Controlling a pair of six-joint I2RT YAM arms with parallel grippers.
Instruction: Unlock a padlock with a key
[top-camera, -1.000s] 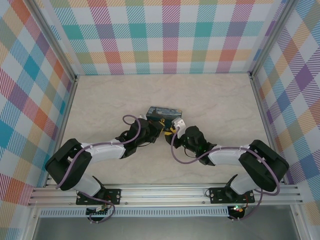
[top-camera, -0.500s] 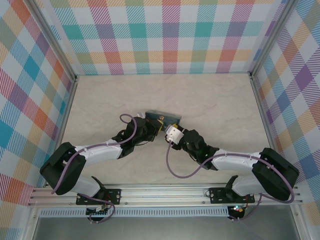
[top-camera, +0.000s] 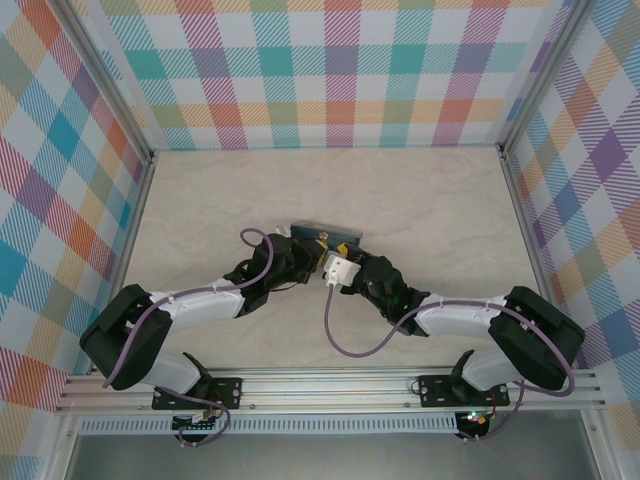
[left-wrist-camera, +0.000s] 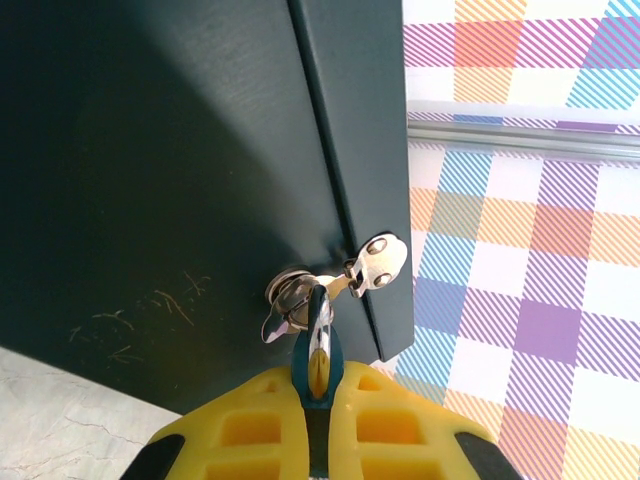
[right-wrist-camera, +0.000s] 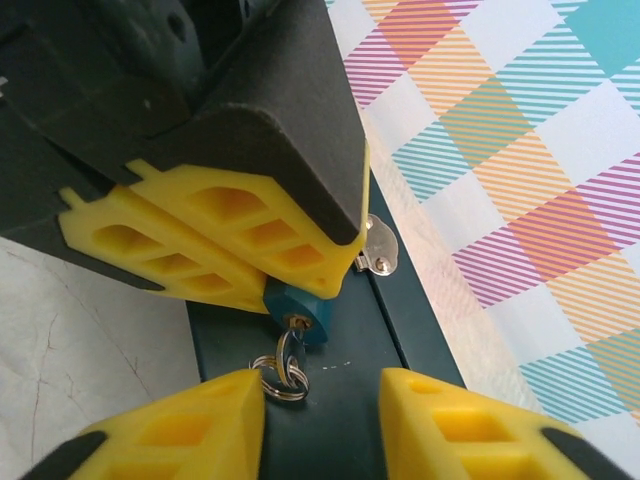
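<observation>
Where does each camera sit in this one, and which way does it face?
Top external: above and behind the bases, looking down at the table; both arms show, meeting at the dark box.
Left wrist: faces the box's clasp; left claw shut on the padlock.
Right wrist: faces the padlock and key ring; right claw open.
Shared: both wrist views show padlock, clasp, left claw.

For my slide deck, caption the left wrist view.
Left claw pinches the tiny padlock at the silver latch of the dark box.
</observation>
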